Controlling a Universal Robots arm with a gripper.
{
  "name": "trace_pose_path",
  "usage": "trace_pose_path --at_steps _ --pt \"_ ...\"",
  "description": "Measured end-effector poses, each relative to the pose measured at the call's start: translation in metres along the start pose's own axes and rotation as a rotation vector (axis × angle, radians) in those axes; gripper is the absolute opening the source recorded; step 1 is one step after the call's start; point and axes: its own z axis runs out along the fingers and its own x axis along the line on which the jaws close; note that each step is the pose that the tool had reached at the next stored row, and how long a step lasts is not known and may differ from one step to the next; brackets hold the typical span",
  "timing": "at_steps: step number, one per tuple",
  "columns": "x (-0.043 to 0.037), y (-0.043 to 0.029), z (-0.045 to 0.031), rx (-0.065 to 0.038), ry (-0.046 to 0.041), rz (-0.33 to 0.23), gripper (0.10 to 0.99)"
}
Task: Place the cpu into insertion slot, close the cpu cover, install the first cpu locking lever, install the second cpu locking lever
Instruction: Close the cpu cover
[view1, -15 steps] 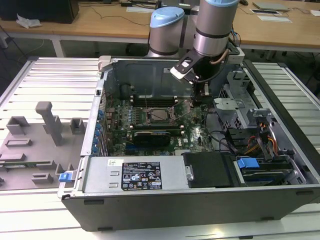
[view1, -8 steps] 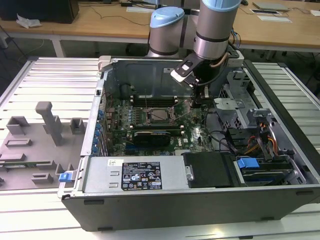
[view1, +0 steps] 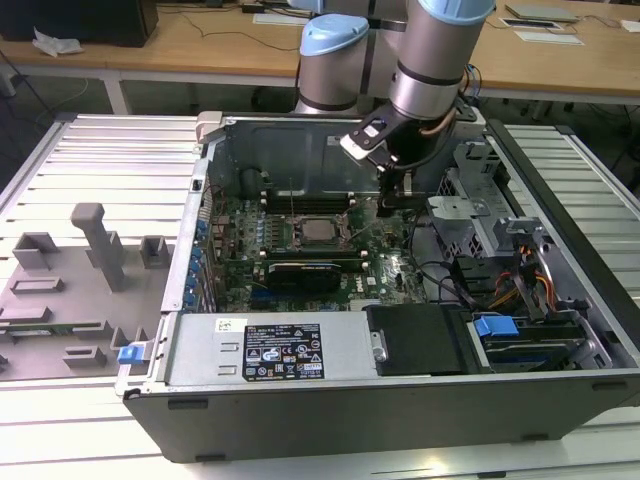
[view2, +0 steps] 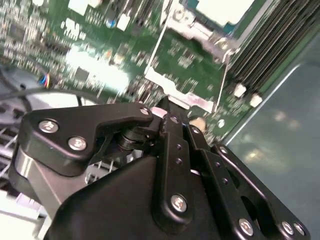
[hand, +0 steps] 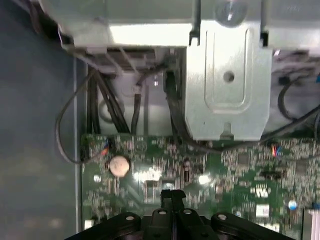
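Observation:
The cpu (view1: 319, 232) shows as a silver-grey square seated in the insertion slot (view1: 337, 240) in the middle of the green motherboard (view1: 395, 268). The grey cpu cover (view1: 300, 231) appears to lie flat around it. My gripper (view1: 390, 207) hangs low over the board, a short way to the exterior view's right of the slot. Its black fingers are shut with nothing between them in both wrist views (view2: 170, 116) (hand: 173, 194). In the second wrist view the pale cpu (view2: 220, 7) and its metal cover (view2: 192, 26) lie beyond the fingertips, with a thin metal rod (view2: 157, 50) running between.
The open computer case (view1: 400, 405) surrounds the board. A drive cage (view1: 480, 215) with cables stands to the exterior view's right and a power supply (view1: 270, 350) in front. Long black memory slots (view1: 300, 198) lie behind the socket. A grey fixture plate (view1: 80, 290) sits at the left.

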Motion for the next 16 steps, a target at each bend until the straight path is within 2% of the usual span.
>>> trace_pose_path --at_steps 3,7,8,10,12,16 --pt "-0.0001 -0.0008 0.0 0.0 -0.0001 0.0 0.106" --pt "0.0 -0.0115 0.0008 -0.001 0.0 0.0 0.106" --pt "0.0001 -0.0174 0.0012 -0.002 -0.0001 0.0 0.106" --pt "0.0001 -0.024 0.0017 -0.003 0.0 0.0 0.106" --pt "0.0003 -0.0373 0.0026 -0.005 -0.0002 0.0 0.106" --pt "0.0003 -0.0486 0.0034 -0.008 -0.0001 0.0 0.106"
